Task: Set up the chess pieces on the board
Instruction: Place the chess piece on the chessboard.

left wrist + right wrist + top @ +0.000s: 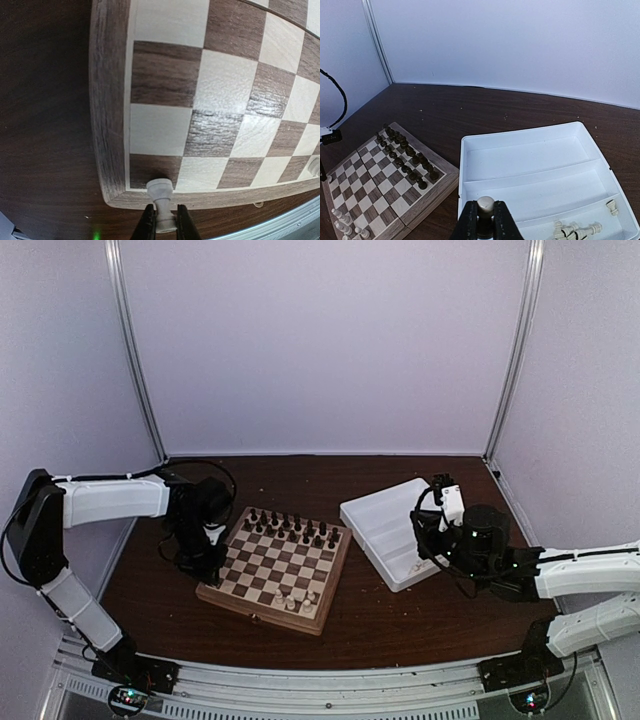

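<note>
Closest to me, the left claw is pinching a cream piece, jaws closed on it, with the piece's broad end showing beyond the fingertips. It is hanging right at the near left corner of the board, over the corner dark square and the frame. Whether the piece is touching the wood I cannot tell.

Over on the other side, the right claw is clamping a second light piece with a rounded top, and it is hovering above the near rim of the white tray. Loose cream pieces are lying tumbled in the tray's nearest compartment, with one more sitting apart near its right end. The tray is resting on the dark surface, just to the right of the board.

A few standing cream pieces are lining the board's near rows, toward its right side. Further back, dark pieces are filling the two far rows.
</note>
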